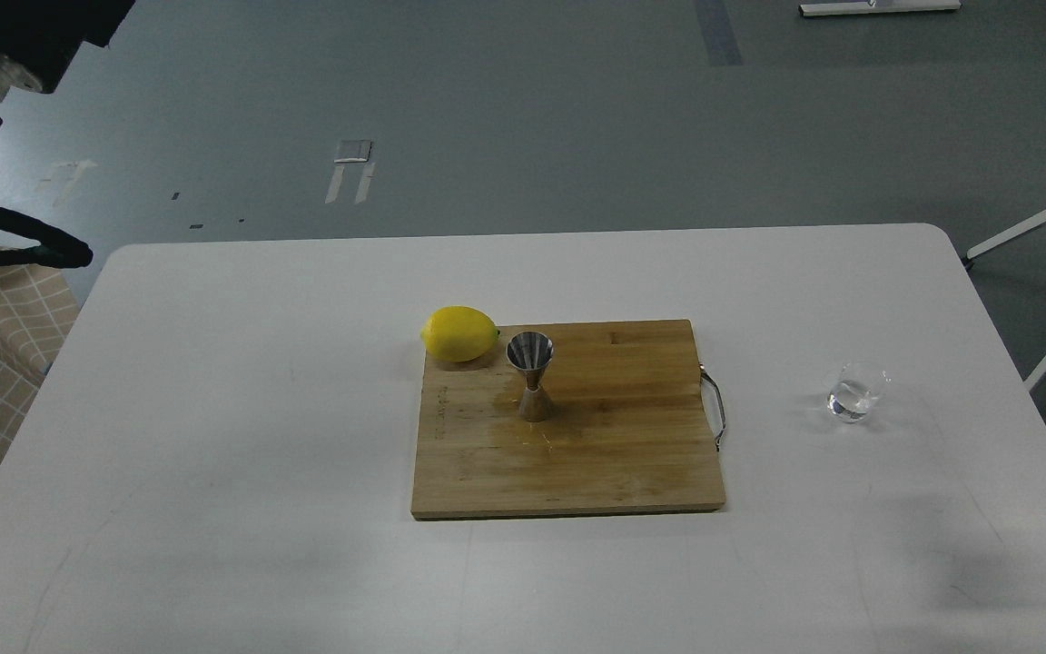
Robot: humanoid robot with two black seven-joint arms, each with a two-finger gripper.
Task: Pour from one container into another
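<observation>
Though nothing is in hand yet, the glass (854, 391) sits alone on the white table (214, 409), well to the right of the wooden board (614, 454), with what looks like a little clear liquid in it. The jigger (532, 374) stands upright on the board, near a lemon (458, 333). The glass is likely light, smooth, slippery and breakable; a firm hold across its rounded sides, below the rim, seems best. Only dark parts of the left arm show at the left edge, its gripper unreadable; the right gripper is out of sight.
</observation>
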